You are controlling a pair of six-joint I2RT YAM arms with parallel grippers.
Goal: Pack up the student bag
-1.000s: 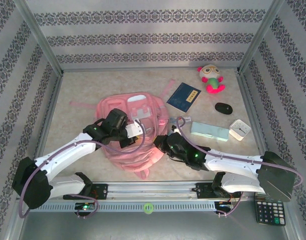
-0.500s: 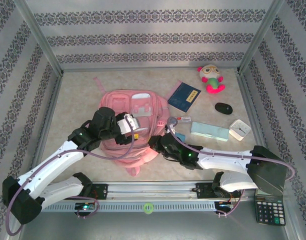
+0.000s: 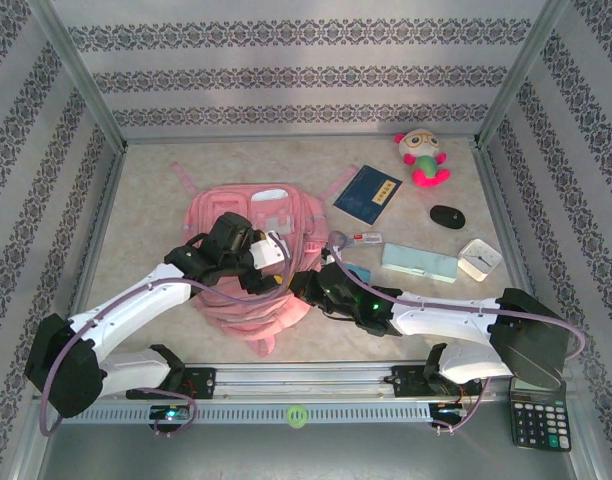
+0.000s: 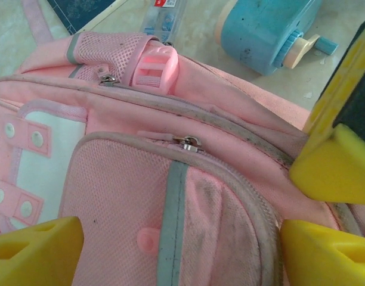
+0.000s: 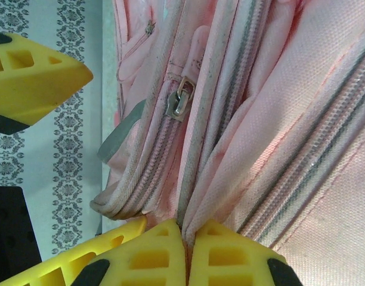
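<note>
pink student bag (image 3: 211, 212) with grubby zips; left pincer (image 4: 179, 250) spread wide, right pincer (image 5: 187, 241) pinching its fabric.

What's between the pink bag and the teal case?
A small clear packet and a blue sharpener, both in the top view and the left wrist view.

The student bag (image 3: 248, 312) is laid flat on the surface, left of the middle, front side up, with its top toward the near edge. It is made of pink fabric with lighter front pockets, grey-trimmed zips and a mesh side pocket. The front pocket zip (image 4: 187, 143) is closed. A fold along its right side is pinched together.
</note>
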